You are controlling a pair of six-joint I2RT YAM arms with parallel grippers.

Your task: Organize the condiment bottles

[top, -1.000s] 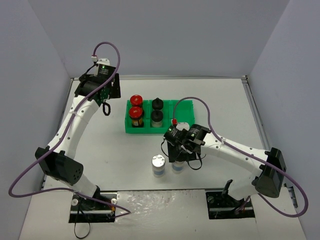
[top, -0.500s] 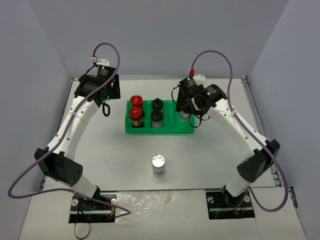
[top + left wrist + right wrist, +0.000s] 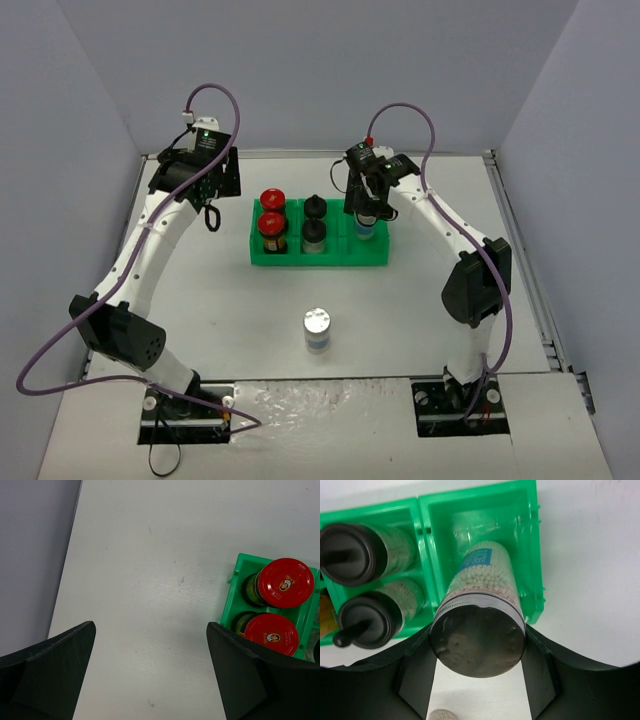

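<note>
My right gripper (image 3: 366, 212) is shut on a silver-capped jar (image 3: 479, 630) with a bluish label and holds it in the right compartment of the green tray (image 3: 375, 258); whether its base touches the floor I cannot tell. Two red-capped jars (image 3: 272, 222) fill the left compartment and two black-capped jars (image 3: 315, 222) the middle one. They also show in the right wrist view (image 3: 355, 555). The second silver-capped jar (image 3: 317, 330) stands alone on the table, near the front. My left gripper (image 3: 212, 215) is open and empty, over bare table left of the tray, with the red caps (image 3: 284, 582) at the right of its view.
Grey walls close the table at the back and both sides. The table's left edge (image 3: 67, 565) lies close to my left gripper. The arm bases stand at the near edge.
My right gripper has carried one silver-capped jar from beside the other at the front of the table up and back into the tray's right compartment. The left arm has not moved.
</note>
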